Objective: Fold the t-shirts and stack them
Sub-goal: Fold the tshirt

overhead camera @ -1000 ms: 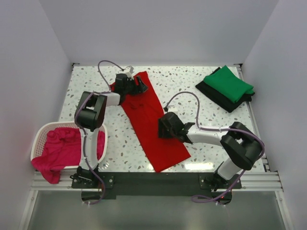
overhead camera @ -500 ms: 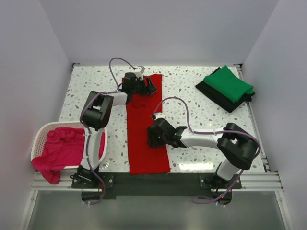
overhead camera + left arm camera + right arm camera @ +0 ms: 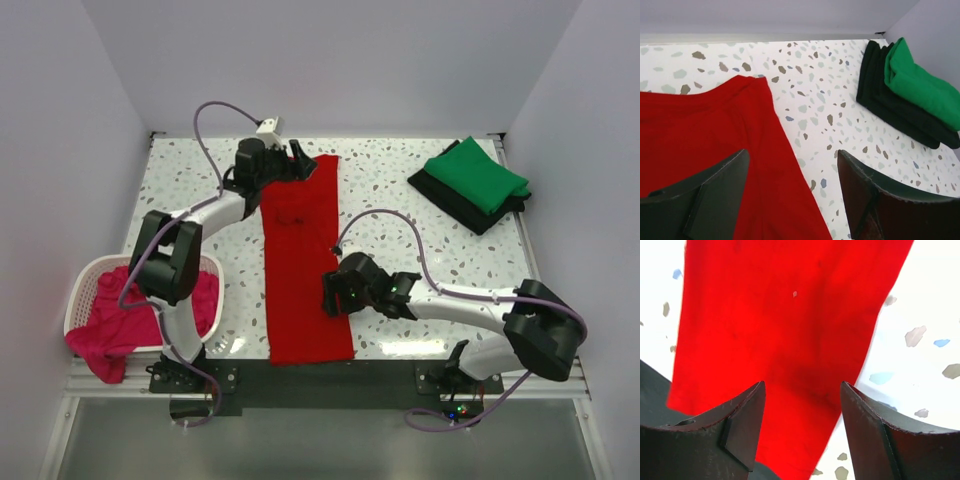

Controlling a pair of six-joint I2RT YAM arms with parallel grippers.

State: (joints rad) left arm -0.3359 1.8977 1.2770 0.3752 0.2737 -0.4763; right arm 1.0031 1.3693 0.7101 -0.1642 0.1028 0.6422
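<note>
bright red cloth t-shirt (image 3: 297,270) lies in a long flat strip down the speckled white table (image 3: 400,200). left gripper (image 3: 302,165) is over its far end, fingers spread, holding nothing. right gripper (image 3: 802,387) is spread too, at the strip's right edge. green folded t-shirt (image 3: 475,175) sits on the black folded t-shirt (image 3: 455,207), far right corner.

Place: robot lab test cell
Enclosure: plain white walls (image 3: 330,60) on three sides
Surface: speckled terrazzo-pattern desk (image 3: 390,210)
Mounting: left arm (image 3: 200,212) and right arm (image 3: 460,305) bolted to an aluminium rail (image 3: 540,378) at the near edge
</note>
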